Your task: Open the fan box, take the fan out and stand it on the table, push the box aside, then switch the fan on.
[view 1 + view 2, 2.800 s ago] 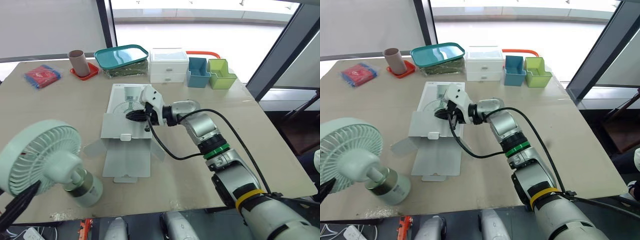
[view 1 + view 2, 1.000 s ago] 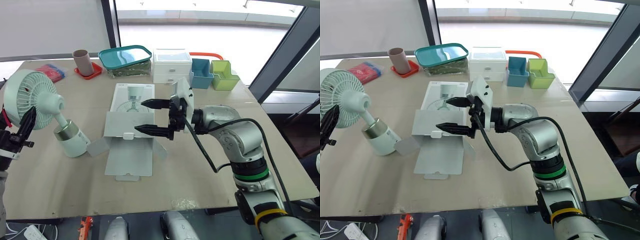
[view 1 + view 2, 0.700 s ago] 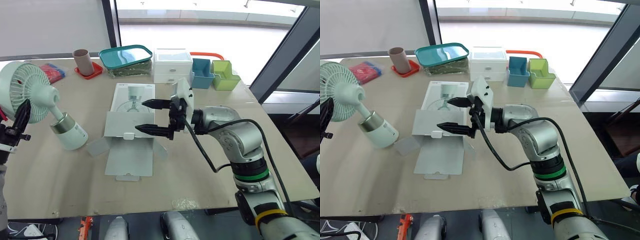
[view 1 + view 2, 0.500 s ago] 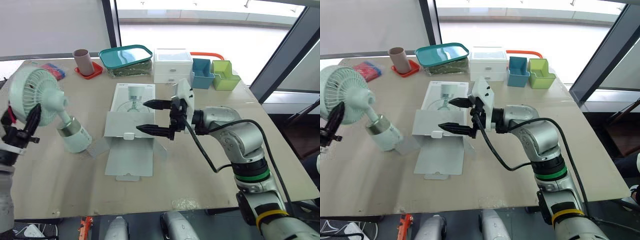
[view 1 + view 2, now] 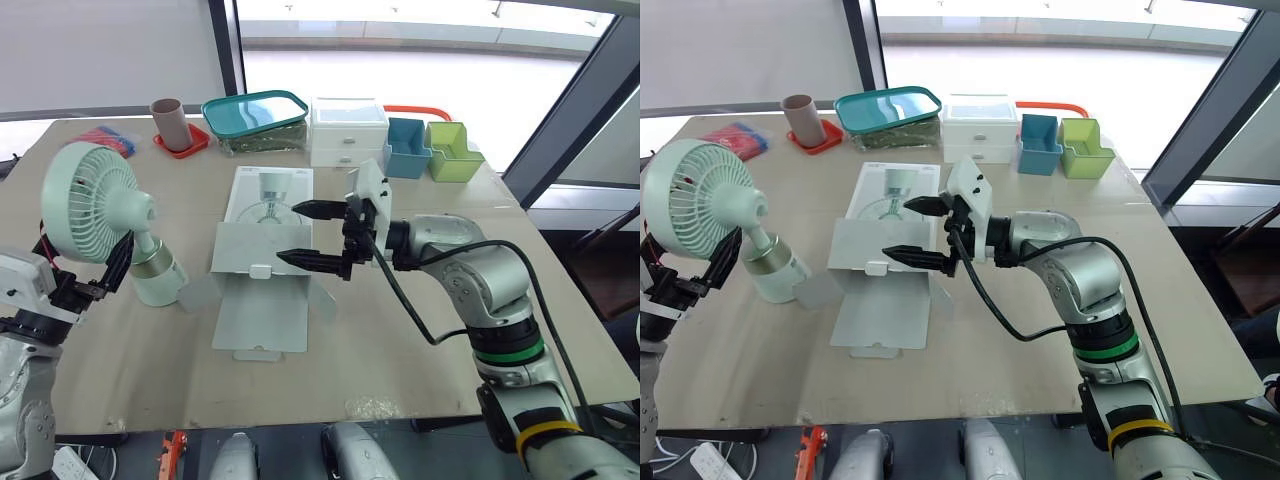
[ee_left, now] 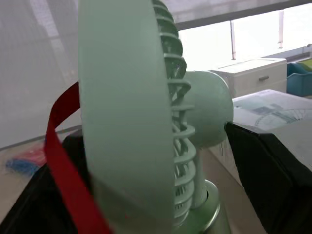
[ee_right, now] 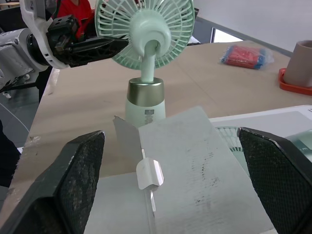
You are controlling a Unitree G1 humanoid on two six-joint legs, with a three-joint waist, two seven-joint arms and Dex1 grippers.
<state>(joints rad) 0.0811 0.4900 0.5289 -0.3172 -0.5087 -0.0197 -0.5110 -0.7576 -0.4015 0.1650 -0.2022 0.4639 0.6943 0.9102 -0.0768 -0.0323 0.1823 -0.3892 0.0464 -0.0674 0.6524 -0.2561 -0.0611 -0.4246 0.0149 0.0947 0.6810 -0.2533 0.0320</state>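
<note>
beige tabletop [image 5: 400, 360] under a bright window carries the whole job, with a teal-lidded tub [image 5: 255, 112] and white drawers [image 5: 346, 130] along its 12 o'clock edge. we see the fan [image 5: 98, 212] out of its packaging and upright at 9 o'clock. its base sits on the table just beside a side flap of the fan box [image 5: 258, 312], which lies flattened open at the centre. the left gripper [image 7: 109, 45] looks to be pinching the fan head, one finger on the grille face and the other against the motor hub. the right gripper [image 5: 288, 234] hovers above the box, spread wide and holding nothing.

we judge the step in hand to be setting the fan down. to do it well, we want the base flat and the stem plumb before letting go. then we open straight and retreat toward 9 o'clock so nothing snags the grille. because the flap sits so close to the base, we would push the box toward 3 o'clock, away from the fan, with a low, slow shove.
</note>
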